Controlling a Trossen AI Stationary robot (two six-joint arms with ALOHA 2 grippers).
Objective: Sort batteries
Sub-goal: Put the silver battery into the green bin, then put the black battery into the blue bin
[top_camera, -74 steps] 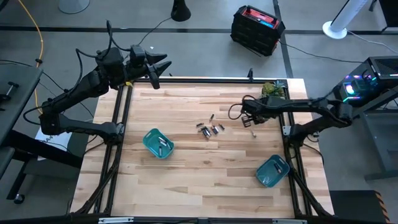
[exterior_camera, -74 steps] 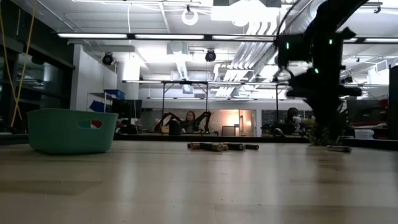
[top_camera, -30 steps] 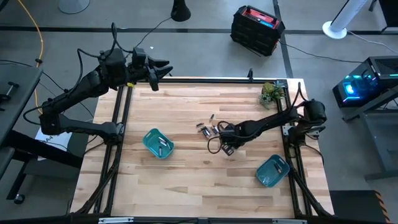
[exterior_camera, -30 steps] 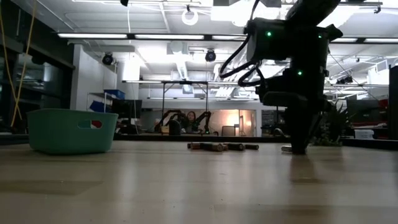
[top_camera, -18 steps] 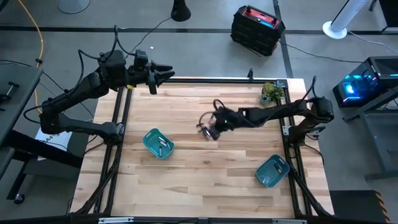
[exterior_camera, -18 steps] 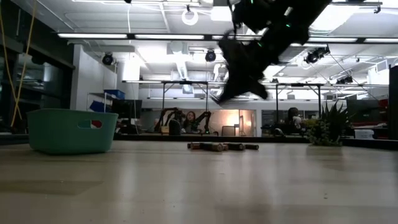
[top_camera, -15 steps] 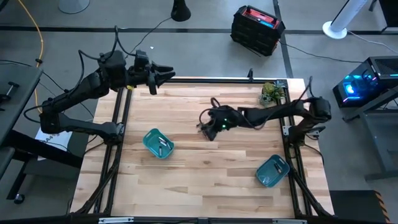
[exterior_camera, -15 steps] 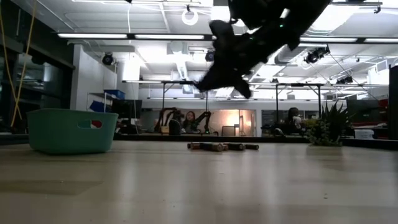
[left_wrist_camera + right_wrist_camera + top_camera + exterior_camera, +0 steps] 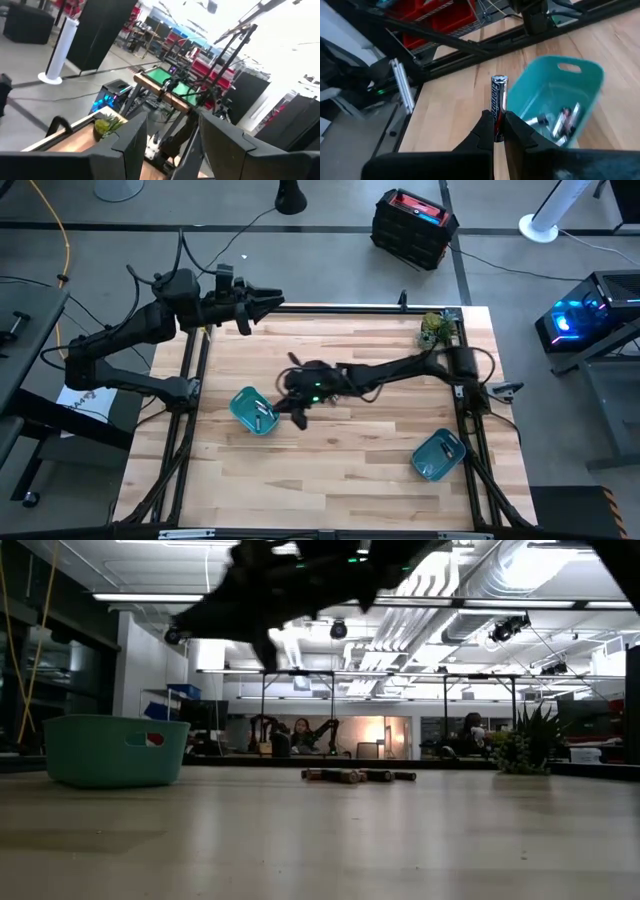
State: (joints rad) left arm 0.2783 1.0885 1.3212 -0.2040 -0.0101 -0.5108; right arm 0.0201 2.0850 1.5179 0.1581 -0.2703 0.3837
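My right gripper [image 9: 496, 124] is shut on one battery [image 9: 498, 95] and hangs beside the left teal bin [image 9: 252, 410], its arm stretched across the table. In the right wrist view that bin [image 9: 555, 95] holds several batteries [image 9: 560, 120]. A row of loose batteries [image 9: 355, 776] lies on the table's middle; in the high view the arm covers them. My left gripper [image 9: 172, 145] stands open, nothing between its fingers, high over the table's far left corner [image 9: 268, 301]. My right gripper pinches the battery's lower end [image 9: 496, 114] between its two fingertips. The battery lies along the fingers and sticks out past their tips. It is lifted clear of the table, next to the left bin's rim.
A second teal bin [image 9: 439, 454] sits near the table's near right corner. A small green plant [image 9: 433, 326] stands at the far right corner. Black frame rails [image 9: 195, 370] run along the table's left and right sides.
My right gripper has risen from the table right of its middle and swept toward the left edge, over the loose batteries, to the left bin, tipping and rolling on the way. My left gripper has swung a little toward the table's near side.
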